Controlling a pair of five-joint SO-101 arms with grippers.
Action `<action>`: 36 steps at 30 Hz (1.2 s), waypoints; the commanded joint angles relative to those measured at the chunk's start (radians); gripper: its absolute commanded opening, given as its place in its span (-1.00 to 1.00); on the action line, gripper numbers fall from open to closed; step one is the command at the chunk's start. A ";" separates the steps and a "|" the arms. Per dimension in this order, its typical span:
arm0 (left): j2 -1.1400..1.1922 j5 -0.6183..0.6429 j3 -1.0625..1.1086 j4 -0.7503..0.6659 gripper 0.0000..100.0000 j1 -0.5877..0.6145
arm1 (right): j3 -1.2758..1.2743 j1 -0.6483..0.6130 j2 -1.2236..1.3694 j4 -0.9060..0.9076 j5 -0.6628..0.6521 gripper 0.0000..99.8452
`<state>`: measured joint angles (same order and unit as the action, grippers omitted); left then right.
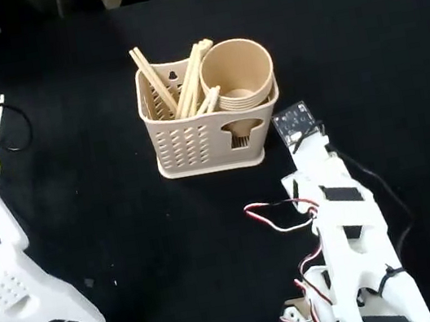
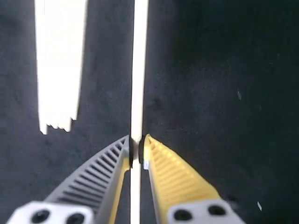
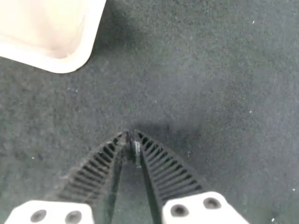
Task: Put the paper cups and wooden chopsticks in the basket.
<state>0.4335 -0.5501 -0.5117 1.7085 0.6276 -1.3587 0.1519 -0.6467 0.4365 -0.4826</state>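
While the left gripper (image 2: 135, 144) pinches one wooden chopstick (image 2: 138, 70) between its shut fingertips above the black cloth (image 2: 219, 84), a broader pale strip (image 2: 58, 65) lies just beside that stick; what it is I cannot tell. The right gripper (image 3: 131, 137) is closed on nothing, low over the cloth, near a corner of the basket (image 3: 51, 32). Farther out in the high view, the one basket stands upright mid-table. Its left compartment holds about six leaning chopsticks (image 1: 154, 80), its right a nested stack of paper cups (image 1: 237, 70), roughly four rims showing
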 commanded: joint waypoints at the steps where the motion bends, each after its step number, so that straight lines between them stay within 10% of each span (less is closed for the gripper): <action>1: -0.092 0.002 0.180 -0.141 -0.94 -0.005 | 0.004 -0.008 -0.028 -0.014 -0.009 -0.98; 21: -1.149 0.012 1.159 -0.703 -0.94 -0.119 | 0.004 -0.009 -0.028 -0.011 -0.009 -0.98; 36: -1.734 0.414 1.356 -1.287 -0.94 -0.519 | 0.004 -0.012 -0.028 -0.011 -0.009 -0.98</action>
<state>-1.2620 -0.2171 0.8585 0.5792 0.2348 -1.3587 0.1519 -0.6467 0.4365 -0.4826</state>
